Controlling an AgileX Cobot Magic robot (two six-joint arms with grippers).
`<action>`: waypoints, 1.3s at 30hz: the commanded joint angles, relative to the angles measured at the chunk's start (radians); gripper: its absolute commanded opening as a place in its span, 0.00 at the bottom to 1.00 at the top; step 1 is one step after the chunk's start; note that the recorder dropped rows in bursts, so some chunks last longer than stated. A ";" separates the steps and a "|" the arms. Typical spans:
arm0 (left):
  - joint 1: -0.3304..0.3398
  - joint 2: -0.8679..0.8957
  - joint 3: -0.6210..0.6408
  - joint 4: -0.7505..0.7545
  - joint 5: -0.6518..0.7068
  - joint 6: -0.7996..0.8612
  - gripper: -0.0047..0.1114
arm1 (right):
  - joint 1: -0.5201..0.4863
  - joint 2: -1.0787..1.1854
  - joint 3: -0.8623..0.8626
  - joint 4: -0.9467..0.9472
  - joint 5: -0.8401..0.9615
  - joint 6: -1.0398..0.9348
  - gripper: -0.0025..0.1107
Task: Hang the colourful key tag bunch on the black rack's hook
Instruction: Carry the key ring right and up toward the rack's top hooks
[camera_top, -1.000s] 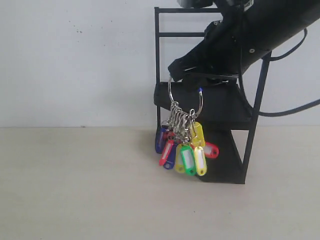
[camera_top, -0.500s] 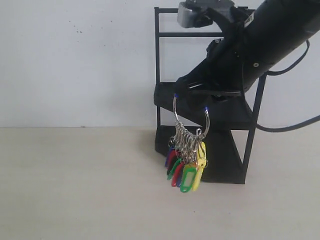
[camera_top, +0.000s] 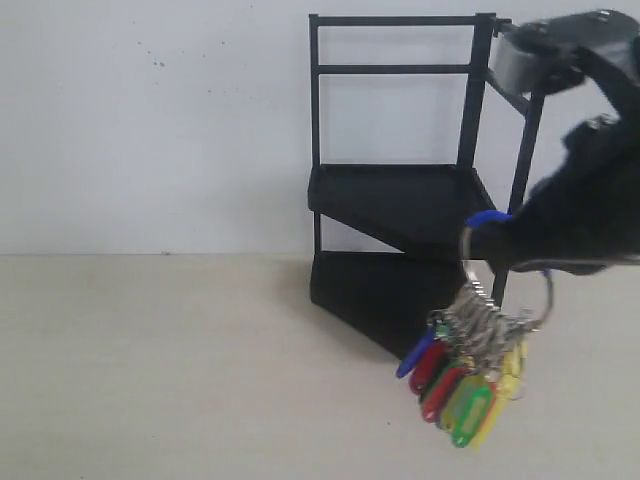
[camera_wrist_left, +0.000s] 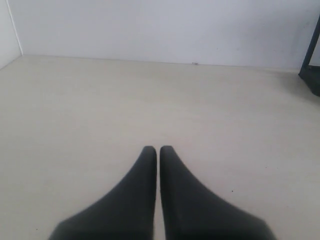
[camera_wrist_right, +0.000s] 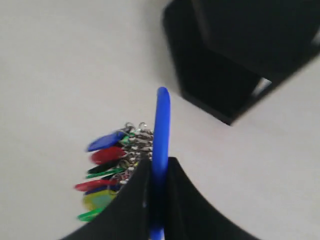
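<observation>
The colourful key tag bunch (camera_top: 466, 378) hangs in the air above the desk (camera_top: 150, 370), low and to the right of the black rack (camera_top: 398, 205), not hung on it. Blue, red, green and yellow tags dangle on metal chains, splayed leftward. The right gripper (camera_wrist_right: 159, 165) is clamped on the ring's blue sleeve (camera_wrist_right: 161, 125), its arm reaching in from the right. The left gripper (camera_wrist_left: 158, 151), its tips pressed together on nothing, sits over bare desk, well apart from the rack.

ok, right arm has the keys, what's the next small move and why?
Probably lift. The right gripper clamps the blue ring, but the key tag bunch hangs low, by the black rack's lower tier, well below its top rails.
</observation>
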 joint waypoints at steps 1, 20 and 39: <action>0.003 0.004 -0.002 -0.007 -0.007 0.000 0.08 | -0.007 -0.110 0.150 -0.528 -0.066 0.505 0.02; 0.003 0.004 -0.002 -0.007 -0.007 0.000 0.08 | -0.367 0.205 -0.062 -0.833 -0.367 0.704 0.02; 0.003 0.004 -0.002 -0.007 -0.007 0.000 0.08 | -0.473 0.363 -0.315 0.060 -0.431 -0.324 0.02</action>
